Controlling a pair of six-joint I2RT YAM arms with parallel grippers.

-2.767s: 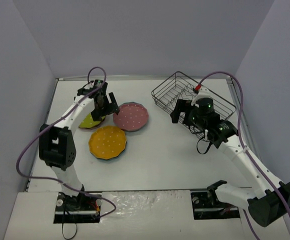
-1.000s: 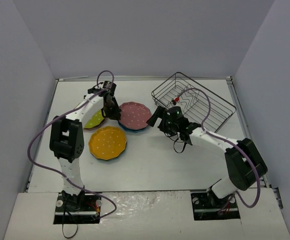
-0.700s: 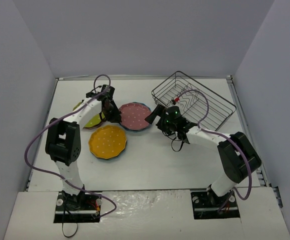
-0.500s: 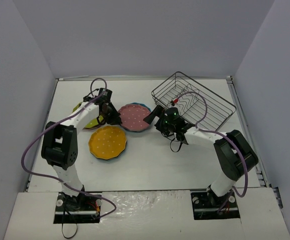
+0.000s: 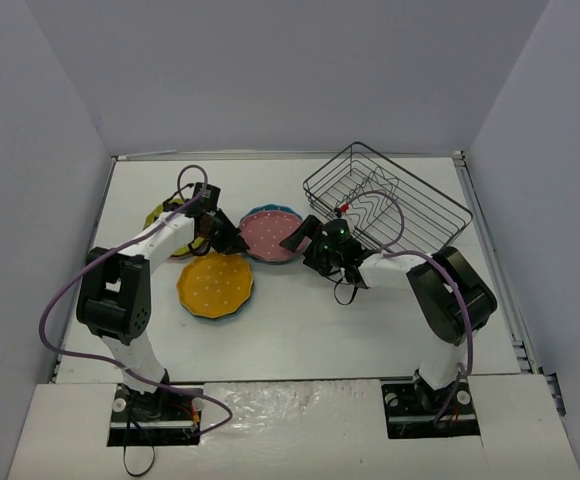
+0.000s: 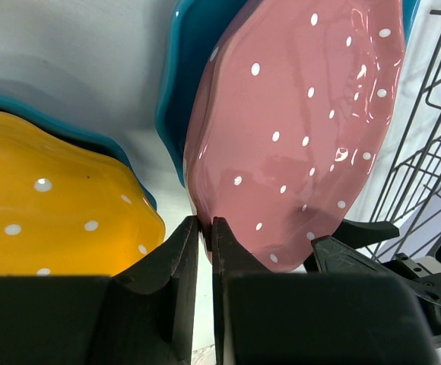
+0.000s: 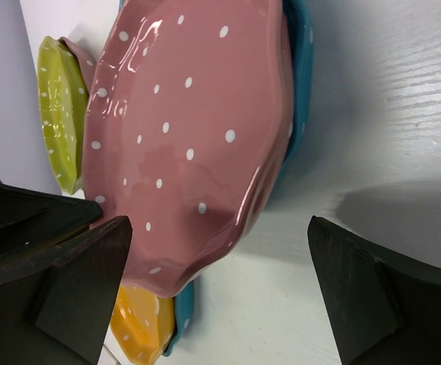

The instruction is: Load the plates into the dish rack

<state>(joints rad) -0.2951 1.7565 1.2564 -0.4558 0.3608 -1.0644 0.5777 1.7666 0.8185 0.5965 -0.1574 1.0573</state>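
Lifting the pink plate off the teal plate beneath it looks to be the step in hand. The left gripper has its fingers clenched on the thin scalloped rim at the plate's left side, while the right gripper faces the opposite rim with fingers spread wide, holding nothing. That pinch is shallow, so the plate could twist or slip; the right fingers should straddle the rim squarely and close before the left lets go. The dish rack stands just behind the right gripper, with no plate in it; the orange plate lies on another teal plate.
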